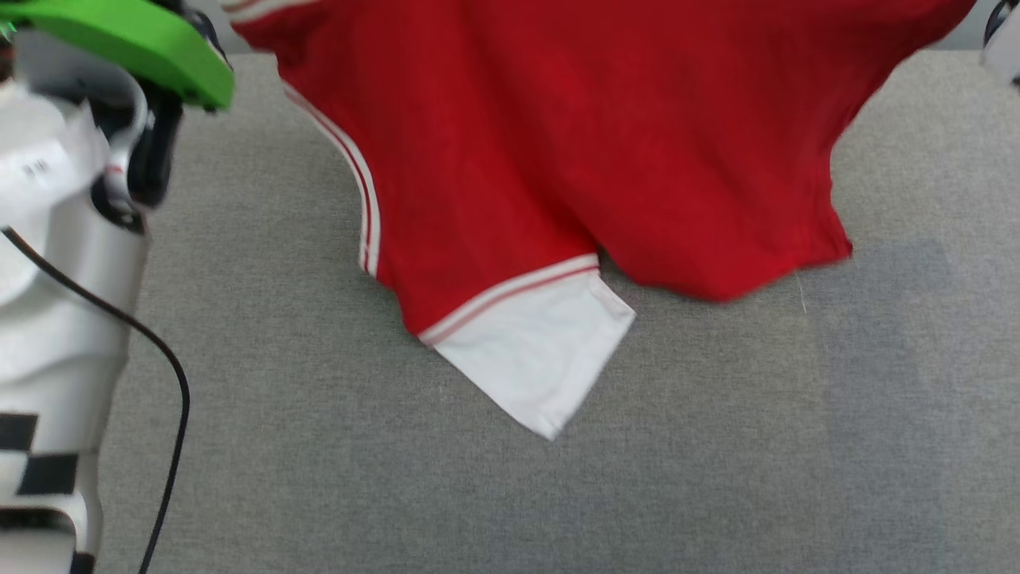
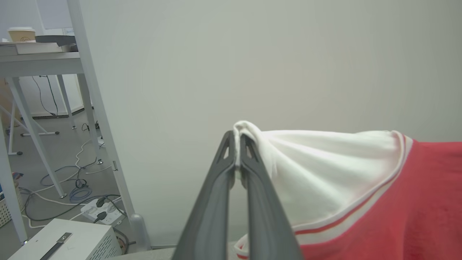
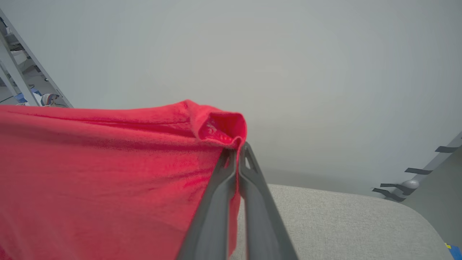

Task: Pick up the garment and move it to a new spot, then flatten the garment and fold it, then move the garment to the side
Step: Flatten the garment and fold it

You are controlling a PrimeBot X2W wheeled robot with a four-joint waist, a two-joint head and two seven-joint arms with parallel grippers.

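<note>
The garment [image 1: 574, 151], a red shirt with white sleeves and red-white striped trim, hangs stretched above the grey table [image 1: 717, 446]. Its plain red side faces me. One white sleeve [image 1: 542, 359] trails down onto the table top. In the left wrist view my left gripper [image 2: 237, 142] is shut on the edge of a white sleeve [image 2: 325, 169]. In the right wrist view my right gripper [image 3: 237, 151] is shut on a bunched red corner of the garment [image 3: 108, 173]. Both held corners lie above the top edge of the head view.
My pale left forearm [image 1: 56, 263] with a green part [image 1: 135, 44] and a black cable [image 1: 171, 383] fills the head view's left side. A plain wall [image 2: 252, 61] stands behind the table. To the left are a white table frame [image 2: 94, 94], floor cables and a power strip [image 2: 95, 211].
</note>
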